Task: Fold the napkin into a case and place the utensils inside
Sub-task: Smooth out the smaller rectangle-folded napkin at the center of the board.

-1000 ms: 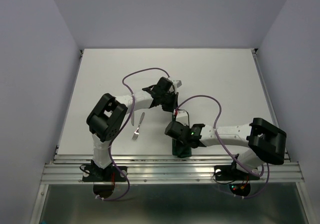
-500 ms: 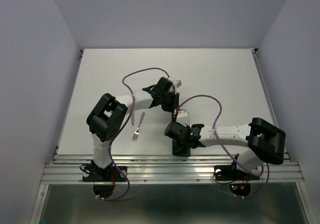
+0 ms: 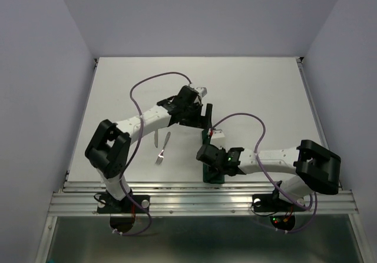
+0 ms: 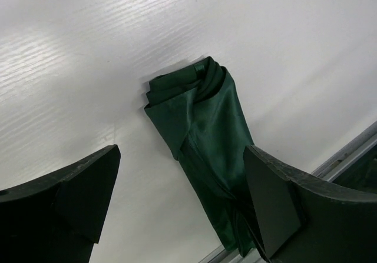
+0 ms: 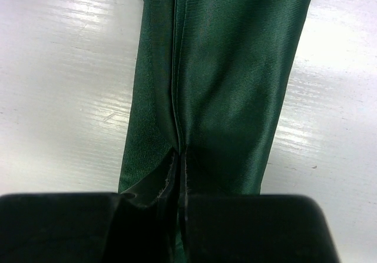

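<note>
White table (image 3: 265, 92) fills most of the overhead view, and both arms reach in from the bottom edge toward its centre.

Next in size is the napkin (image 3: 214, 178), dark green and folded into a long narrow strip. It lies flat just below the middle of the overhead frame, running from centre toward the near rail. Through the left wrist camera the napkin (image 4: 206, 133) ends in a bunched, twisted knot at upper centre. Through the right wrist camera the napkin (image 5: 235, 69) shows a lengthwise seam where one layer laps the other (so the case shape is there, if a bit rumpled at the far end).

My left gripper (image 4: 179, 186) is released, its fingers (image 4: 82, 186) spread wide on either side of the strip's upper end and holding nothing. My right gripper (image 5: 179, 180) is clenched, pinching a raised lip of cloth at the seam near the bottom of its frame.

Smallest is the silver fork (image 3: 160, 155), lying on the bare table left of the napkin, well apart from it, tines toward the lower left.
</note>
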### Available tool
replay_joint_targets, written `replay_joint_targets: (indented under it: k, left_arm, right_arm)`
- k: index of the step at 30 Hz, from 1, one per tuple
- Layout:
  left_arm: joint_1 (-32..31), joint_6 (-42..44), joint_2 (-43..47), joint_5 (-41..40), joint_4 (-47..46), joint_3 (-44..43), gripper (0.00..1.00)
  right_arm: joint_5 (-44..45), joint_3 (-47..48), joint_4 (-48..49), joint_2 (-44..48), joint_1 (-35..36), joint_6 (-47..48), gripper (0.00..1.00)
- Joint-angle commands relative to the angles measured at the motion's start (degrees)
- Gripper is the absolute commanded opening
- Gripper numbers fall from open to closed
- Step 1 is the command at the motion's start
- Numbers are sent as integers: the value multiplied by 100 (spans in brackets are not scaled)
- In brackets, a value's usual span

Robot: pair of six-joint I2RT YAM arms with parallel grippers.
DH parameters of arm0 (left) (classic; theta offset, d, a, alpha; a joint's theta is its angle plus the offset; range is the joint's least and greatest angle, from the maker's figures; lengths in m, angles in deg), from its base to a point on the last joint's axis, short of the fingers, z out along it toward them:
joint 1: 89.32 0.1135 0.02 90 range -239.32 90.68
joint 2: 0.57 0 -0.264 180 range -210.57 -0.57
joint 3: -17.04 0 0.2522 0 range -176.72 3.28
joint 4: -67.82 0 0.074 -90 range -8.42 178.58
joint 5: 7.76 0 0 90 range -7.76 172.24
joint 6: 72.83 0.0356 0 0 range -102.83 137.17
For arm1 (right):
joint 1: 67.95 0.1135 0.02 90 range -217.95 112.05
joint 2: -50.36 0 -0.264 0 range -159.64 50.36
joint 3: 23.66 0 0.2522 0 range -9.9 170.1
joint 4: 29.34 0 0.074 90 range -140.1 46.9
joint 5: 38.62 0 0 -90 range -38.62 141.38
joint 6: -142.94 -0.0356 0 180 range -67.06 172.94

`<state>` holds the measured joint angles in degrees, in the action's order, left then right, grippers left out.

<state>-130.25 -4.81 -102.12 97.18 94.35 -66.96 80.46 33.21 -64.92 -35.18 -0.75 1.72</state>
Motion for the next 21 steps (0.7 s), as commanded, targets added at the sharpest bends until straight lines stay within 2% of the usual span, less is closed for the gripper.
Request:
replay_joint_targets:
  k: [1, 6, 10, 11, 13, 14, 18, 19, 21]
  left_arm:
    - [-21, -113, 987, -640, 392, 255, 99]
    - [-21, -588, 1559, -721, 340, 1019, 96]
    - [-82, -992, 2096, -230, -116, 1880, 70]
    - [-117, -1141, 2227, -150, -300, 2195, 59]
    - [-213, -1281, 2298, 52, -486, 2461, 52]
    - [-336, -1344, 2316, 123, -652, 2662, 43]
    - [-618, -1686, 2193, 570, -1233, 3015, 29]
    - [-653, -1748, 2089, 719, -1451, 3103, 20]
    - [-741, -1889, 1922, 817, -1734, 3148, 17]
  right_arm:
    - [89, -57, 222, 142, 56, -81, 1]
    - [133, -84, 284, 213, 56, -63, 1]
    - [168, -163, 345, 344, 56, -90, 1]
    - [168, -180, 354, 406, 56, -90, 1]
    - [186, -198, 354, 459, 56, -99, 1]
    - [194, -189, 354, 476, 56, -90, 1]
    - [151, -154, 346, 424, 4, -72, 1]
    - [142, -128, 346, 372, 4, -72, 1]
    - [133, -101, 346, 319, 4, -90, 1]
